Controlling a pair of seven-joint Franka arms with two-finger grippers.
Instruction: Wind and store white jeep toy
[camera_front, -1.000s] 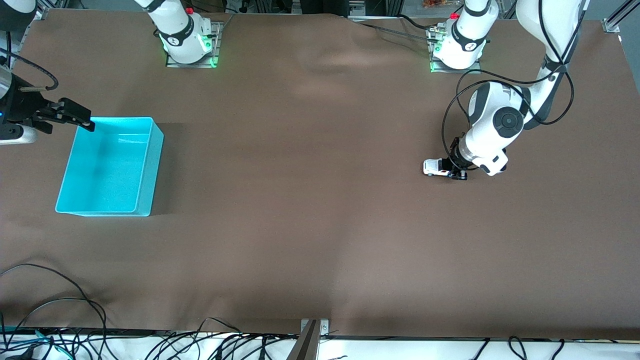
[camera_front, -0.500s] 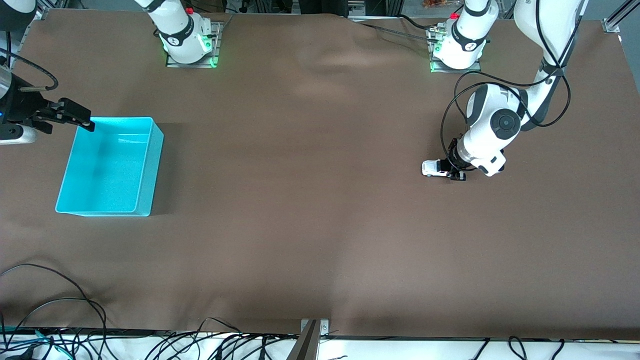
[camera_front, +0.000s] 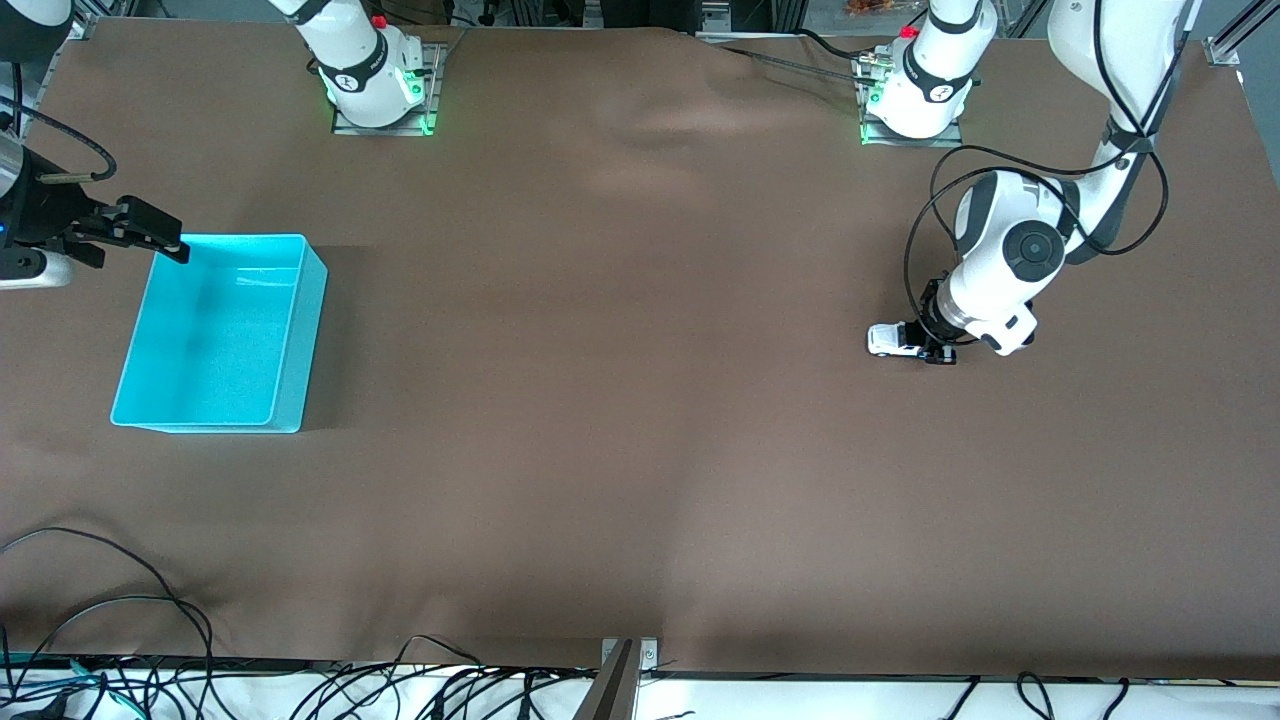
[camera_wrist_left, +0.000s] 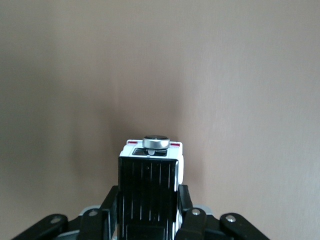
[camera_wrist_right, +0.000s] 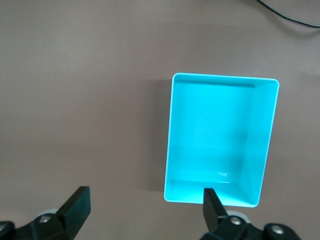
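Observation:
The white jeep toy (camera_front: 890, 341) with its black roof (camera_wrist_left: 148, 187) rests low on the brown cloth toward the left arm's end of the table. My left gripper (camera_front: 922, 346) is shut on its sides; in the left wrist view the left gripper (camera_wrist_left: 148, 202) has a black finger (camera_wrist_left: 184, 199) pressed on each flank. A round silver knob (camera_wrist_left: 156, 142) shows at the jeep's end that points away from the wrist. My right gripper (camera_front: 160, 235) hangs open over the edge of the turquoise bin (camera_front: 215, 335) and waits. In the right wrist view the right gripper (camera_wrist_right: 145, 200) holds nothing, and the bin (camera_wrist_right: 215, 135) is empty.
Brown cloth (camera_front: 620, 380) covers the whole table. Both arm bases (camera_front: 375, 85) stand at the edge farthest from the front camera. Loose black cables (camera_front: 120, 620) lie along the edge nearest that camera.
The left gripper has drawn the jeep a short way along the cloth toward the left arm's end of the table. The right arm has stayed still.

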